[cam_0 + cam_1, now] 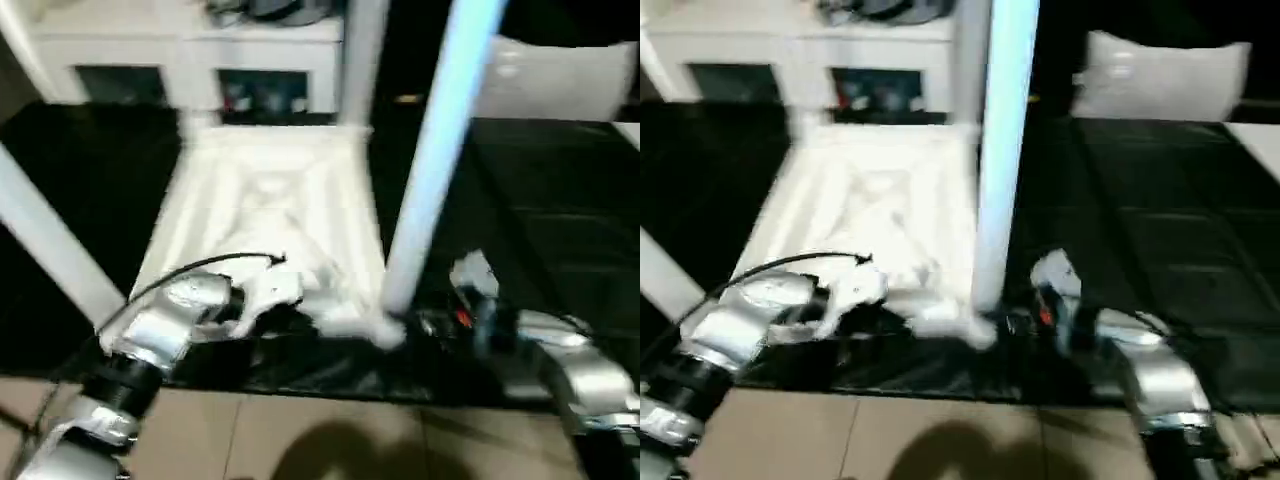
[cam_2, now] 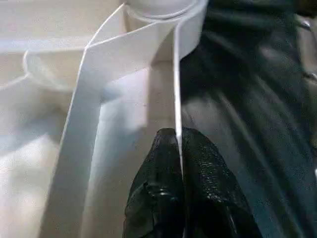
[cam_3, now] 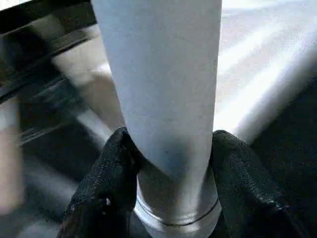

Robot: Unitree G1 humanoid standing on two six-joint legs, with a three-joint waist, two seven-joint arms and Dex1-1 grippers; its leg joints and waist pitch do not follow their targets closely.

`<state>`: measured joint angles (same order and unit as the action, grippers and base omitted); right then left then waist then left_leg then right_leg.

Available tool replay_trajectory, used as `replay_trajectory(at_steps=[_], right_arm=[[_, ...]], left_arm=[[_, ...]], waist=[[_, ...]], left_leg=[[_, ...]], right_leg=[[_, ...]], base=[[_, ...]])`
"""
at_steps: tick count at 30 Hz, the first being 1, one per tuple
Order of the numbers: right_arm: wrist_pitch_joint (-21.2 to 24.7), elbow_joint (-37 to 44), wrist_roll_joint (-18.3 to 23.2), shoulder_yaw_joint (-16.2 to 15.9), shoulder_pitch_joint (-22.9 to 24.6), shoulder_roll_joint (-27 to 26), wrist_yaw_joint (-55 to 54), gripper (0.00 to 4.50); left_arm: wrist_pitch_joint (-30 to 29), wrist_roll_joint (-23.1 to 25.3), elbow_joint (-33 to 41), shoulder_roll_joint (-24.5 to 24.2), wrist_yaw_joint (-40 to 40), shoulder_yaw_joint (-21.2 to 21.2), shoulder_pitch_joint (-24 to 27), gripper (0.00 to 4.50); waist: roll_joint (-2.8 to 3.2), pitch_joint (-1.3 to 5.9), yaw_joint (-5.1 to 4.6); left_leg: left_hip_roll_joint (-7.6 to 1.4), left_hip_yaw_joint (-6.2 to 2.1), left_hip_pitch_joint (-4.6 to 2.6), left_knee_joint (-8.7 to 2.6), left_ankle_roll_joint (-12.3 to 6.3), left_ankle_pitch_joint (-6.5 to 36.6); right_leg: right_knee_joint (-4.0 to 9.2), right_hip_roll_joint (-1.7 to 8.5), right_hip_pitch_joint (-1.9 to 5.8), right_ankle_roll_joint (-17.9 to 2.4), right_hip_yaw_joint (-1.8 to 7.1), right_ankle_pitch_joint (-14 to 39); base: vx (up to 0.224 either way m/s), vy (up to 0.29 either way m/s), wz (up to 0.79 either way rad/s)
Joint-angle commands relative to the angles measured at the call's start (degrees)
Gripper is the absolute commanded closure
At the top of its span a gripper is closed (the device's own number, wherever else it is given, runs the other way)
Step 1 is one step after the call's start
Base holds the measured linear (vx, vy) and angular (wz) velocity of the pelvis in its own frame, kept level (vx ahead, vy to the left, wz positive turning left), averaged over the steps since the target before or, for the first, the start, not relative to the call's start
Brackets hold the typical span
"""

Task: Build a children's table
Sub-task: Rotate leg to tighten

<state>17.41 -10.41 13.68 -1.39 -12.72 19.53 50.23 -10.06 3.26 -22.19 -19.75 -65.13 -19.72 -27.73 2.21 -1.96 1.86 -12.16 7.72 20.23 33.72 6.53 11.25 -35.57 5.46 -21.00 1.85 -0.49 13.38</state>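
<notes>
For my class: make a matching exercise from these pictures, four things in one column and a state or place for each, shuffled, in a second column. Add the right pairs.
1. left gripper
2. right gripper
3. table top
4. white cabinet

a. lies upside down on the dark mat
b. clamped around a table leg
c. stands beyond the table
d. pinches the top's thin rim

Pairs: 1-d, 2-b, 3-a, 4-c
</notes>
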Motion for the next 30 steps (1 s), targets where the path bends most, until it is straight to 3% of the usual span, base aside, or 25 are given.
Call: replay_trajectory(at_steps=[1,4,5,6,7,8,10,13,15,16,19,22,25,27,30], right_arm=[[1.86,-2.37,-1.87,-4.15,-2.84,-5.92,-6.82,2.6],[1.93,-5.03,-2.94,-2.98,-4.78,-9.34,-13.7,2.61],[2.13,-8.3,-4.06,-1.16,-6.99,-12.51,-21.04,2.61],[1.95,-9.76,-4.97,-0.32,-8.0,-14.0,-24.26,2.61],[1.77,-10.6,-5.67,-0.02,-8.64,-14.75,-26.01,2.61],[1.48,-11.49,-6.35,0.31,-9.32,-15.59,-27.78,2.61],[0.44,-10.38,-5.24,0.5,-8.57,-15.46,-25.69,2.61],[-0.88,-8.55,-4.45,0.82,-7.09,-14.34,-22.9,1.91],[-2.96,-7.55,-4.27,1.36,-5.93,-12.63,-20.92,1.88],[-4.84,-6.86,-3.88,1.79,-4.82,-10.05,-17.86,1.74],[-6.07,-6.79,-3.82,2.07,-4.41,-8.73,-16.33,1.49],[-8.13,-5.17,-1.91,3.37,-2.78,-1.54,-7.27,1.15],[-8.2,-4.47,-1.17,3.49,-2.16,4.45,0.08,1.01],[-8.71,-4.44,-0.93,3.33,-2.23,6.49,2.61,0.74],[-8.84,-4.16,0.45,3.33,-2.71,9.38,7.83,0.74]], left_arm=[[-1.87,-1.21,4.47,7.26,1.69,-4.78,-0.28,4.5],[-4.25,-0.13,4.42,10.12,5.65,-4.74,-1.17,4.5],[-6.04,0.64,3.81,12.81,9.65,-4.25,-2.12,4.5],[-7.02,1.2,3.42,14.18,11.91,-3.82,-2.57,4.5],[-7.28,1.87,2.87,14.83,13.37,-3.67,-2.97,4.5],[-7.42,2.78,2.11,15.49,15.11,-3.53,-3.47,4.5],[-5.78,4.68,0.41,14.59,16.39,-3.87,-4.07,4.5],[-4.09,5.87,-0.42,13.07,16.71,-3.77,-4.09,4.5],[-2.88,6.21,-0.85,11.68,16.11,-3.53,-3.88,4.5],[-1.35,6.21,-1.46,10.34,15.4,-3.14,-3.81,4.5],[-1.15,6.2,-1.79,9.96,15.29,-2.73,-3.85,4.5],[0.83,5.45,-2.91,7.79,12.59,-1.92,-4.23,4.5],[3.68,4.28,-3.97,5.91,8.77,-2.16,-4.36,4.5],[5.63,3.55,-4.39,5.21,6.81,-2.44,-4.36,4.5],[8.29,2.97,-5.27,3.85,3.33,-3.19,-4.55,4.5]], waist=[[-0.92,2.01,0.16],[-0.74,2.09,-0.23],[-0.71,2.17,-0.25],[-0.64,2.12,-0.54],[-0.63,2.44,-0.67],[-0.26,2.6,-0.64],[-0.42,3.09,-0.57],[-0.37,3.44,-0.12],[-0.45,3.69,0.26],[-0.44,3.55,0.46],[-0.43,3.33,0.79],[-0.38,3.13,1.17],[-0.49,3.22,1.45],[-0.46,3.28,1.5],[-0.56,3.37,1.55]], left_leg=[[0.59,1.16,0.61,-5.17,0.71,16.73],[0.61,1.29,0.43,-5.09,0.71,16.21],[0.72,1.18,0.52,-5.12,0.7,15.65],[0.72,1.31,0.44,-5.14,1.01,15.6],[0.76,1.26,0.56,-4.99,1.1,14.22],[0.73,1.21,0.58,-4.92,1.15,13.1],[0.79,1.3,0.74,-4.39,0.17,8.77],[0.97,1.44,0.88,-3.75,-1.99,3.18],[1.1,1.53,1.02,-3.42,-3.49,0.57],[1.13,1.64,1.03,-3.39,-4.09,1.04],[0.81,1.81,0.68,-3.61,-4.33,5.46],[0.59,1.8,0.6,-3.79,-3.93,7.7],[0.56,1.81,0.84,-3.64,-4.7,6.99],[0.56,1.85,0.82,-3.51,-5.15,6.23],[0.6,1.94,0.83,-3.35,-6.1,5.32]], right_leg=[[5.57,0.91,1.48,-9.4,0.25,20.49],[5.67,0.8,1.06,-9.76,0.38,18.95],[5.69,0.74,1.24,-9.59,0.31,18.32],[5.66,0.63,0.9,-9.88,0.37,17.41],[5.47,0.58,1.15,-9.99,0.39,15.08],[5.31,0.6,1.18,-10.28,0.36,13.21],[4.73,0.32,1.63,-11.57,0.29,3.88],[3.93,0.1,2.11,-13.23,0.14,-7.91],[3.52,0.03,2.36,-13.85,0.12,-12.59],[3.55,0.07,2.25,-14.19,0.11,-12.8],[4.08,0.29,2.01,-14.43,0.17,-7.5],[4.3,0.26,2.03,-14.48,0.16,-4.02],[4.05,0.27,2.1,-14.59,0.14,-5.41],[3.98,0.37,2.07,-14.86,0.13,-6.23],[3.86,0.36,2.05,-15.73,0.06,-7.43]], base=[[0.0,0.0,0.0],[0.0,0.0,0.0],[0.0,0.0,0.0],[0.0,0.0,0.0],[0.0,0.0,0.0],[0.0,0.0,0.0],[0.0,0.0,0.0],[0.018,0.003,0.0],[0.0,0.0,0.0],[0.0,0.0,0.0],[0.0,0.0,0.0],[0.0,0.0,0.0],[0.0,0.0,0.0],[0.0,0.0,0.0],[0.0,0.0,0.0]])
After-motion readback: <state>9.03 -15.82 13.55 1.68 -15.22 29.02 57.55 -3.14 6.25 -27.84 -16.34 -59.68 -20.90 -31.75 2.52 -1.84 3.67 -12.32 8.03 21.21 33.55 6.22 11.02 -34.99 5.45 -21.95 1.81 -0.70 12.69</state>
